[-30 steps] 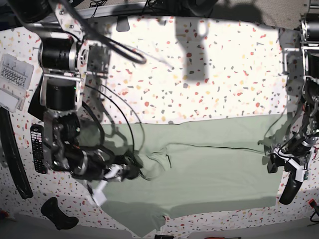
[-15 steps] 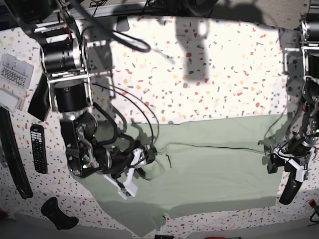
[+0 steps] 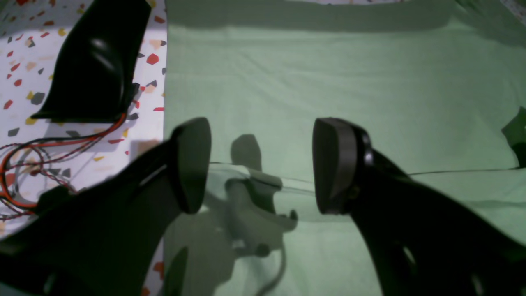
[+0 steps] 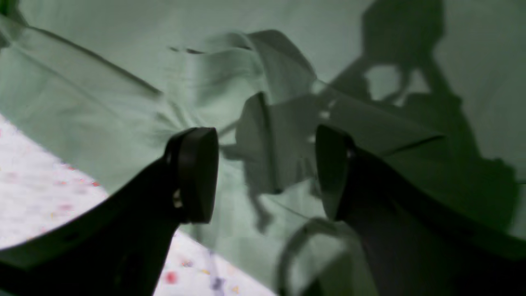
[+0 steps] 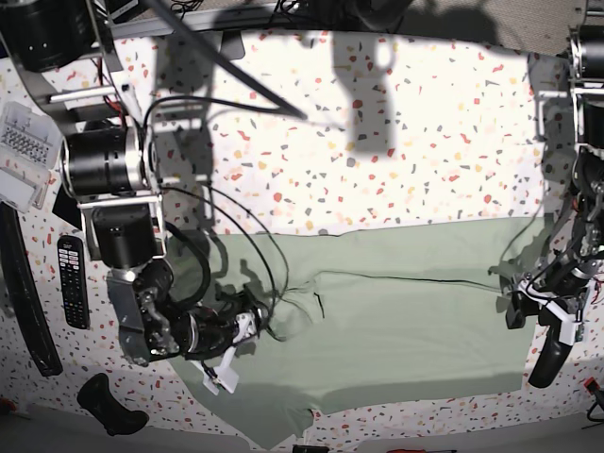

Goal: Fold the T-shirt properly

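The T-shirt [image 5: 396, 321] is pale sage green and lies spread across the near part of the speckled table [image 5: 396, 142], with a creased fold near its left end. In the base view my right gripper [image 5: 234, 351] hovers low over that left end. The right wrist view shows this gripper [image 4: 265, 174] open, with only rumpled T-shirt [image 4: 102, 94] beneath and nothing between its fingers. My left gripper [image 5: 534, 332] sits at the shirt's right edge. Its fingers [image 3: 193, 164] stand wide apart over smooth T-shirt [image 3: 328, 74], holding nothing.
At the table's left edge lie a remote control [image 5: 74, 281], a clear plastic box [image 5: 24, 156], a long black strap [image 5: 24, 293] and a black handle-like object [image 5: 109, 404]. Red and black wires [image 3: 24, 172] trail on the table beside the shirt's edge.
The arm on the base view's left swung right over the shirt's left end, then drew back a little and lower. The arm on the right has not moved. Both grippers stayed open.
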Tool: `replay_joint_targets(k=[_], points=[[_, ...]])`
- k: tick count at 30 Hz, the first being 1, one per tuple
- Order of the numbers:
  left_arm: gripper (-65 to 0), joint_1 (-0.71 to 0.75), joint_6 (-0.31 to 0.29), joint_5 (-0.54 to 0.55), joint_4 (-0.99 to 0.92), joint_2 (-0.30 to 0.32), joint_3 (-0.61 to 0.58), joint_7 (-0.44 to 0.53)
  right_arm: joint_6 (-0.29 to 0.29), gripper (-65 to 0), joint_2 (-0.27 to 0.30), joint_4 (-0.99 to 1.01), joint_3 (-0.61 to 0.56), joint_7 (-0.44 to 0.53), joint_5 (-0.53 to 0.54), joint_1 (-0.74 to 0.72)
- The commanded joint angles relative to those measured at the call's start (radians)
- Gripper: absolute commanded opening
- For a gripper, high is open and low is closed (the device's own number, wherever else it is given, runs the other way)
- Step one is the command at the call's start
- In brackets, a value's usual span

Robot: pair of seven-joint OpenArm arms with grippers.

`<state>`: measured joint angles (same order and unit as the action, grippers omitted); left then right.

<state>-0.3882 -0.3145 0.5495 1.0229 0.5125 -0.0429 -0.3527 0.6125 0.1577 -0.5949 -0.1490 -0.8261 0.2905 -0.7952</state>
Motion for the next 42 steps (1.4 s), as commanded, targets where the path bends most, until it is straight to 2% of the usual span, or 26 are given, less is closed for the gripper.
replay_joint_targets(k=[1, 4, 6, 7, 13, 18, 22, 25, 31, 35, 38, 42], points=[[-28.7, -0.027, -0.001, 0.009, 0.018, 0.017, 0.008, 0.024, -0.016, -29.1, 0.003, -0.010, 0.003, 0.027, -0.015, -0.042], [-28.7, -0.028, -0.001, 0.009, 0.018, 0.017, 0.008, 0.024, -0.026, -29.2, 0.002, -0.011, 0.003, -0.027, 0.006, -0.042], [-28.7, -0.027, -0.001, 0.009, 0.018, 0.017, 0.008, 0.024, 0.010, -29.2, 0.003, -0.011, 0.003, -0.071, 0.069, -0.042], [-28.7, -0.028, -0.001, 0.009, 0.018, 0.017, 0.008, 0.024, 0.029, -29.2, 0.003, -0.011, 0.002, -0.077, 0.066, -0.045], [-28.7, -0.028, -0.001, 0.009, 0.018, 0.017, 0.008, 0.025, 0.043, -29.4, 0.009, -0.011, -0.029, -0.003, -0.153, -0.066], [-28.7, -0.028, -0.001, 0.009, 0.018, 0.017, 0.008, 0.031, 0.035, -29.5, 0.008, -0.011, -0.242, 0.092, -0.281, -0.066], [-28.7, -0.027, -0.001, 0.008, 0.018, 0.017, 0.008, 0.030, -0.008, -29.5, 0.003, -0.011, -0.430, 0.134, -0.340, -0.067], [-28.7, -0.027, -0.001, 0.008, 0.018, 0.017, 0.008, 0.030, -0.023, -29.5, 0.003, -0.011, -0.505, 0.137, -0.336, -0.067], [-28.7, -0.028, -0.001, 0.009, 0.018, 0.017, 0.008, 0.031, -0.023, -29.5, 0.003, -0.012, -0.516, 0.131, -0.329, -0.084], [-28.7, -0.028, -0.001, 0.009, 0.018, 0.017, 0.008, 0.031, -0.019, -29.5, 0.003, -0.012, -0.516, 0.087, -0.198, -0.120], [-28.7, -0.028, -0.001, 0.008, 0.018, 0.017, 0.008, 0.031, 0.023, -29.5, 0.003, -0.012, -0.516, 0.074, -0.120, -0.136], [-28.7, -0.027, -0.001, 0.008, 0.018, 0.017, 0.008, 0.031, 0.035, -29.5, 0.001, -0.011, -0.516, 0.095, -0.104, -0.127]])
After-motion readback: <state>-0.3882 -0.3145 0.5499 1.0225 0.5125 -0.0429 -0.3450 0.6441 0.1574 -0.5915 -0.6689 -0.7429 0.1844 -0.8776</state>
